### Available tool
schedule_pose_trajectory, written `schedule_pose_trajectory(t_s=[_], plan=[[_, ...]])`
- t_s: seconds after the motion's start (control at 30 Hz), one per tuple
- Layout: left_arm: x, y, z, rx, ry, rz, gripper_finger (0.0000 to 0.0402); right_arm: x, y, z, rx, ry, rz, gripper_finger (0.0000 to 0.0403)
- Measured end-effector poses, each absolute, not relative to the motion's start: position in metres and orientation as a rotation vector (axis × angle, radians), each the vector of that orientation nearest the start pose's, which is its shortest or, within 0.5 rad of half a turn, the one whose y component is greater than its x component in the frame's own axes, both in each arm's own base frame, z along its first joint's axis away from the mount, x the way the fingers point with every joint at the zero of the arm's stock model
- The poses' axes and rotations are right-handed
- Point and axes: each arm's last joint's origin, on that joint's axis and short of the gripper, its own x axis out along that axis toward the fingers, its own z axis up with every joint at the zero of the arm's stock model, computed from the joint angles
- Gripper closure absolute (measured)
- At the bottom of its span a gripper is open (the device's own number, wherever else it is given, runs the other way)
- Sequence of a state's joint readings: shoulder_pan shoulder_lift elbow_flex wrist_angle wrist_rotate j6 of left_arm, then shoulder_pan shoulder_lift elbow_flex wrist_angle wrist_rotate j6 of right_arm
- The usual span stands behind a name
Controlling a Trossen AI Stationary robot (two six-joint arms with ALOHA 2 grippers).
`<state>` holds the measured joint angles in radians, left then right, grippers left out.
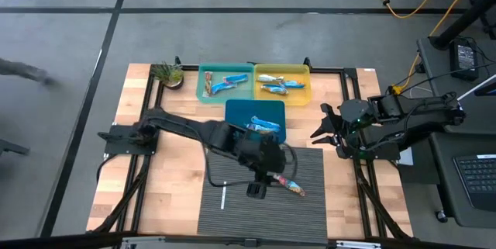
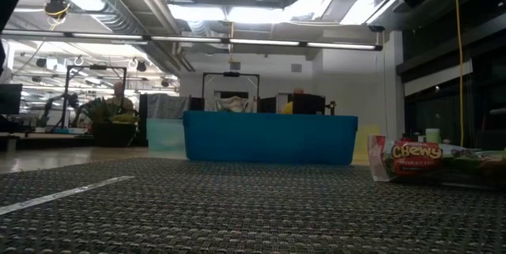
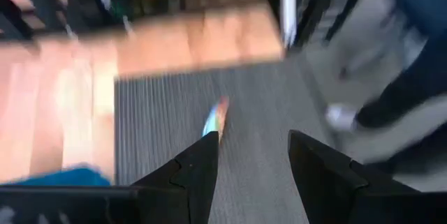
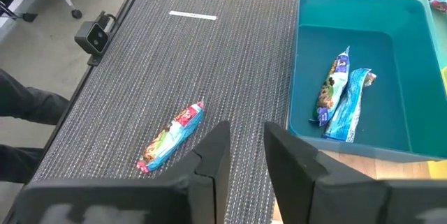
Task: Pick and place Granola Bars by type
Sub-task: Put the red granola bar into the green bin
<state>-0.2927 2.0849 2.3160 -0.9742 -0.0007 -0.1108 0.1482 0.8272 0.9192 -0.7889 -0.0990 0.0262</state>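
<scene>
Near the mat's [image 1: 232, 202] right edge, one granola bar [image 1: 288, 185] lies beside the left gripper [image 1: 258, 190] (fingers apart, empty).

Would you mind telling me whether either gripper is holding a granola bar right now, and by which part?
Nothing is held. The left gripper is open above the mat, with the last granola bar lying loose on it. The right gripper waits open at the table's right edge.
</scene>
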Motion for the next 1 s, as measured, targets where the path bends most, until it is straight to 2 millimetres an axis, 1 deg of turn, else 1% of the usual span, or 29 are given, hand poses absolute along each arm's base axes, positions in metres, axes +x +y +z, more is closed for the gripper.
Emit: schedule_pose_trajectory(t_s=[0.03, 0.2, 0.33, 0.5, 0.6, 0.77, 0.9, 1.0], plan=[[0.43, -0.13, 0.372, 0.033, 0.795, -0.238, 0.0237, 0.152, 0.026, 0.318, 0.007, 0.701, 0.228, 0.0311], [0.457, -0.131, 0.326, 0.088, 0.888, -0.242, 0.0237, 0.152, 0.026, 0.319, 0.007, 0.693, 0.23, 0.0311], [0.472, -0.128, 0.297, 0.106, 0.944, -0.238, 0.0237, 0.152, 0.026, 0.319, 0.005, 0.694, 0.229, 0.0311], [0.486, -0.127, 0.263, 0.118, 1.009, -0.248, 0.0234, 0.152, 0.026, 0.319, 0.004, 0.694, 0.23, 0.0311], [0.493, -0.128, 0.245, 0.112, 1.032, -0.248, 0.022, 0.152, 0.026, 0.319, 0.005, 0.694, 0.23, 0.0311], [0.505, -0.128, 0.218, 0.063, 1.05, -0.245, 0.0181, 0.152, 0.026, 0.319, 0.005, 0.695, 0.231, 0.0311], [0.512, -0.13, 0.205, 0.07, 1.028, -0.236, 0.0153, 0.152, 0.026, 0.319, 0.005, 0.695, 0.232, 0.0311], [0.518, -0.131, 0.196, 0.075, 1.01, -0.227, 0.0142, 0.152, 0.026, 0.318, 0.005, 0.696, 0.232, 0.0311]])
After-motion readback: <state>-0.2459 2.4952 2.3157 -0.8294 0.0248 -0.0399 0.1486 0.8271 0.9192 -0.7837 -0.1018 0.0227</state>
